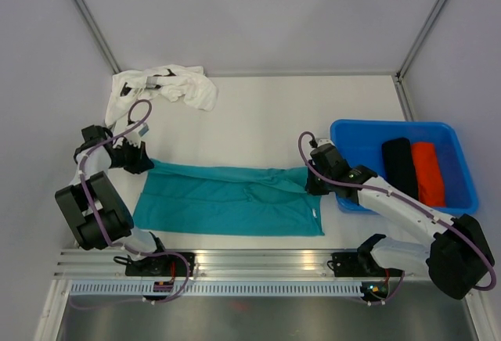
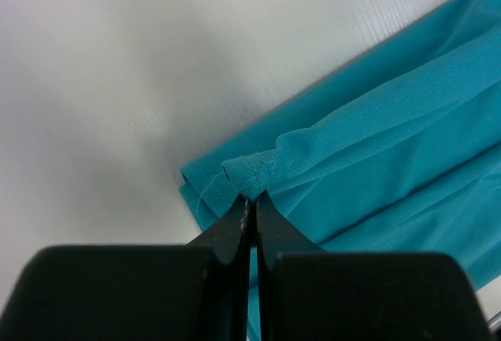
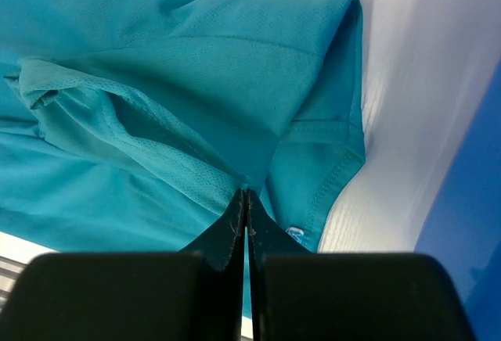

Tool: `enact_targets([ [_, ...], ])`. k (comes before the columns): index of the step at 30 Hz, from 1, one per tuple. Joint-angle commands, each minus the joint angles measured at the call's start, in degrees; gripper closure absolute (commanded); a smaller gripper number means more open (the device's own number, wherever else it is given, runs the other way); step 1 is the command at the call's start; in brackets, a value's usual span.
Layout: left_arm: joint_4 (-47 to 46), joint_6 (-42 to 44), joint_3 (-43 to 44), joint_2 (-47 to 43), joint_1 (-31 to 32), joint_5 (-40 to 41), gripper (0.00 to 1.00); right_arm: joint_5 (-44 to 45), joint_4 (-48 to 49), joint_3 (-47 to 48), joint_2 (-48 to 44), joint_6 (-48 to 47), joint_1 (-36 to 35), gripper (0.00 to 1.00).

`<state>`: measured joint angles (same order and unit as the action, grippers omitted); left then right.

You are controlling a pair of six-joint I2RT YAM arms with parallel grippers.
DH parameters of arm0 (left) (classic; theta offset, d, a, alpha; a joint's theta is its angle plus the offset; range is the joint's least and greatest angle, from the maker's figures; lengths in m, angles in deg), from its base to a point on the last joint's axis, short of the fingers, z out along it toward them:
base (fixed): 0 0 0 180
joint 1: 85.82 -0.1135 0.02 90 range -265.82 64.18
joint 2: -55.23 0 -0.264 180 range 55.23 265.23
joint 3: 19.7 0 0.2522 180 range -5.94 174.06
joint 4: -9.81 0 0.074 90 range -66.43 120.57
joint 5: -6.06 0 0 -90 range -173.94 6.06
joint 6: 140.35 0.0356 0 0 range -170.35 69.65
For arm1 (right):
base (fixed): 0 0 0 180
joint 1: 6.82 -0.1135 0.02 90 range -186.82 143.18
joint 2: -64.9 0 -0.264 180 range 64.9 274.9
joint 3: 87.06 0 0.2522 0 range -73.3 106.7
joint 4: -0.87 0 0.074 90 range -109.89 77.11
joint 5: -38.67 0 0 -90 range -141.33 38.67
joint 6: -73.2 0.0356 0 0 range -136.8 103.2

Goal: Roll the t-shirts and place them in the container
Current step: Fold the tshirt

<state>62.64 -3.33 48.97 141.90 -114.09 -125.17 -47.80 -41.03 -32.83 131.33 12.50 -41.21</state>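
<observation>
Found teal t-shirt stretched left to right across near part of surface, folded into a long band, mostly flat, with some creasing toward its right end.

Saw left tool at far-left corner of the band, closed tight on a hemmed fold of the teal cloth. In left wrist view, saw that fold raised slightly above the layers beneath.

Saw right tool at far-right corner, just beside blue tub, likewise clamped shut on a ridge of the same cloth, with a stitched hem just right of the pinch.

Noted both pinches along the far long edge of the band, and the near long edge lying on the surface toward the arm bases.

Logged white t-shirt crumpled at far-left corner of surface, well apart from the teal one.

Logged black t-shirt and orange-red t-shirt rolled up inside the tub, side by side, black to the left.
</observation>
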Motion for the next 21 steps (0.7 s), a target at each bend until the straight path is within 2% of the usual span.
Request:
enact_targets([
  [1, 1.71, 5.79, -0.16, -2.3, -1.87, -3.33, 0.98, 3.24, -2.17, -0.39, -2.53, 2.61, -1.73, 1.0],
  [21, 7.86, 15.73, -7.1, -7.05, -4.77, -1.49, 0.98, 5.35, -6.93, -3.73, -5.09, 4.8, -5.07, 1.0],
])
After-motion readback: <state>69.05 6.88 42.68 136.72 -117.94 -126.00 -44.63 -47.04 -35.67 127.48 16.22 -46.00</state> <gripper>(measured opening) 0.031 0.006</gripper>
